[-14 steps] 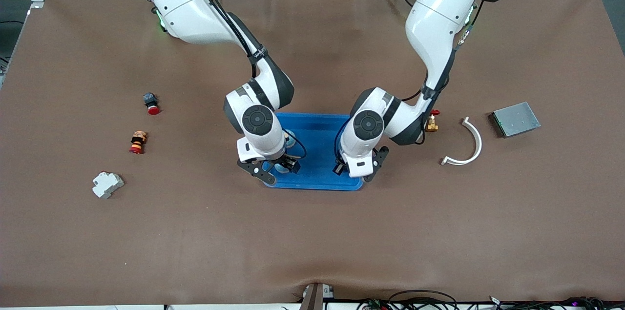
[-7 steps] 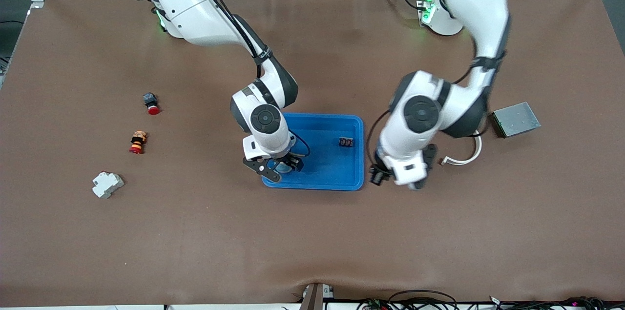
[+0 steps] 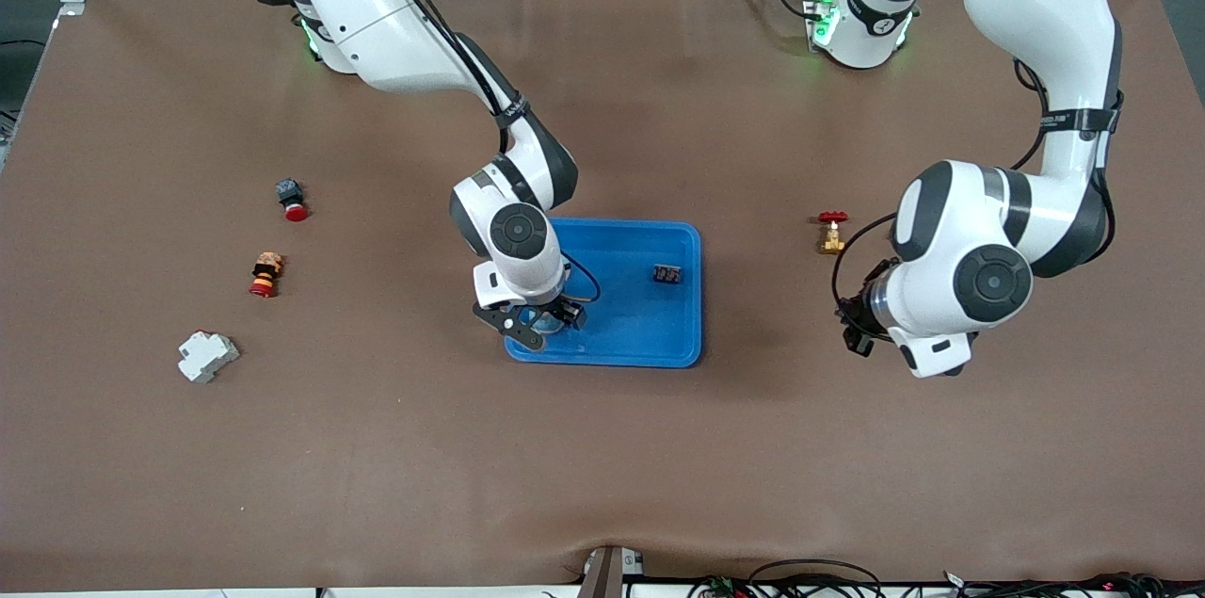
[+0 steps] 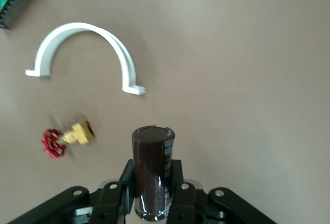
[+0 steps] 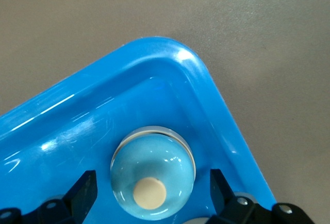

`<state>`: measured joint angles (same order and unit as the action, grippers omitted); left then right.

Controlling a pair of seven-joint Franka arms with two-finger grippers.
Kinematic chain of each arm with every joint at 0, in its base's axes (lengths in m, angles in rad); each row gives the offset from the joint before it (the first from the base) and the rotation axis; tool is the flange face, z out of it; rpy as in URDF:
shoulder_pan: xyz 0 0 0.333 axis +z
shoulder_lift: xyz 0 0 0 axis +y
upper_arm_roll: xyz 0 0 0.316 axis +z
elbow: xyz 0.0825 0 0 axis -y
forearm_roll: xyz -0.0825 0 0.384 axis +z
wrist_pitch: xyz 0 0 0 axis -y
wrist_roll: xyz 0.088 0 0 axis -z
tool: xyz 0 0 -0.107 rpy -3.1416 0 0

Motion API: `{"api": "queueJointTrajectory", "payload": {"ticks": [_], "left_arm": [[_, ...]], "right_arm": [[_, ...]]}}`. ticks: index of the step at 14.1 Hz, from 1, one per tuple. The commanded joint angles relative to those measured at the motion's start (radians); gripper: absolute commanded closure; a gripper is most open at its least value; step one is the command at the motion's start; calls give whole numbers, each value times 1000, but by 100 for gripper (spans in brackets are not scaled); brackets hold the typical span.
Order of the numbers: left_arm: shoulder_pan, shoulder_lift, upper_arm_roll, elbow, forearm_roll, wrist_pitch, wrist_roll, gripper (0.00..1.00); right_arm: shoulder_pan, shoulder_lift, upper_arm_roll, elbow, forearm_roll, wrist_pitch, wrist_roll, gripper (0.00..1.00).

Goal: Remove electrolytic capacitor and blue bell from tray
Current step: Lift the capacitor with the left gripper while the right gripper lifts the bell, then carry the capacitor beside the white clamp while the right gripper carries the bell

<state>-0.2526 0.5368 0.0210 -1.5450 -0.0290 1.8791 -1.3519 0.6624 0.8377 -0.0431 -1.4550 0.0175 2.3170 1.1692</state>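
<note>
Brown table (image 3: 602, 447), capacitor (image 4: 152, 170) base hidden

A blue tray (image 3: 678, 348) holds a small dark block (image 3: 667, 275), with the right gripper (image 3: 533, 327) over its corner.

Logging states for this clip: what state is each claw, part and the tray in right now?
left claw: shut on capacitor
capacitor: on its side, held over table
right claw: open, straddling bell
bell: dome up, resting in blue tray
blue tray: holds bell and small dark part
</note>
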Motion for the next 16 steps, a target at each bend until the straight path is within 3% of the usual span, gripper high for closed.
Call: {"api": "queueJointTrajectory", "payload": {"ticks": [1, 6, 9, 11, 16], "left_arm": [[10, -43, -7, -104, 64, 5, 5, 100], [35, -104, -4, -328, 81, 177, 59, 100], [73, -106, -9, -395, 185, 235, 63, 100], [93, -101, -9, -421, 189, 262, 65, 100], [96, -124, -10, -533, 189, 328, 65, 100]], "right_arm": [[6, 15, -3, 37, -14, -2, 27, 100], [6, 6, 0, 71, -4, -31, 23, 100], [8, -5, 6, 134, 1, -158, 32, 100], [-1, -23, 6, 171, -8, -270, -3, 100], [-128, -144, -3, 150, -4, -450, -491, 100]]}}
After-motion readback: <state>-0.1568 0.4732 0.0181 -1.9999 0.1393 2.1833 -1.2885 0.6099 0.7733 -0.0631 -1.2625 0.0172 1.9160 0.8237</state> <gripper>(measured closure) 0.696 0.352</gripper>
